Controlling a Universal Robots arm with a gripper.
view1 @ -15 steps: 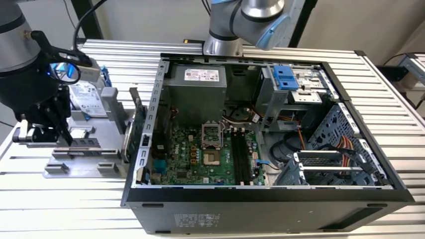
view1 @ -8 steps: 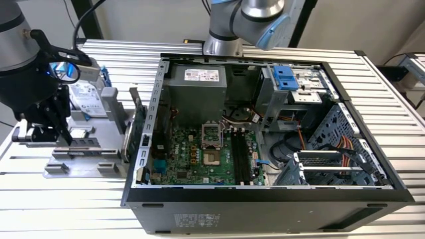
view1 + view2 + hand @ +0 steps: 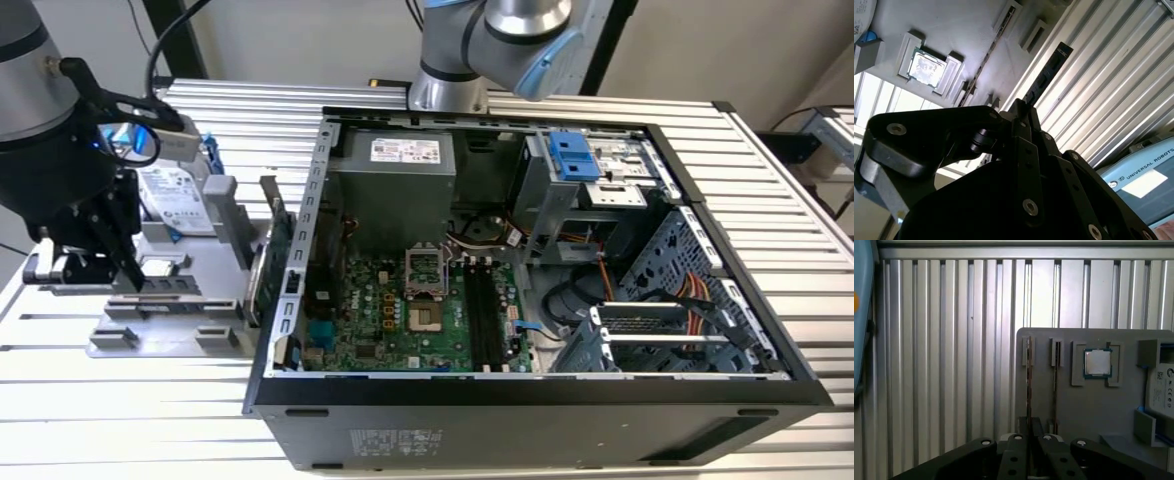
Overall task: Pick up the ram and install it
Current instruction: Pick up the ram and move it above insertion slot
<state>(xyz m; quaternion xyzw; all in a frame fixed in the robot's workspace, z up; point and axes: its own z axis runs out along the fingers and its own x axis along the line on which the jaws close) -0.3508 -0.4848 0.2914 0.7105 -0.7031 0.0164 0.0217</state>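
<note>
Gripper: in the second wrist view the gripper (image 3: pixel 1026 117) sits at mid-frame, its black fingers drawn close together on the edge of the ram (image 3: pixel 1046 75), the jaws narrow and holding it.
Ram: a thin dark stick seen edge-on, running from the fingertips toward the upper middle of the second wrist view; in the first wrist view it is the dark vertical strip (image 3: pixel 1028 385) rising from the gripper at bottom centre, held in the air above the grey parts tray (image 3: pixel 1079 405).
Tray: in the exterior view the grey holder (image 3: pixel 160 300) lies at the left edge, with the gripper (image 3: pixel 127 275) raised above it; a processor chip (image 3: pixel 1097 362) rests in its pocket, well apart from the ram.
Step in hand: picking up, by my reading; the ram looks gripped and lifted clear of its slot.
Next move calls for: carrying the ram over to the memory slots in the computer case.
Farther off: the open computer case (image 3: pixel 534 390) fills centre frame, its memory slots (image 3: pixel 483 315) bare on the green motherboard (image 3: pixel 387 320).
</note>
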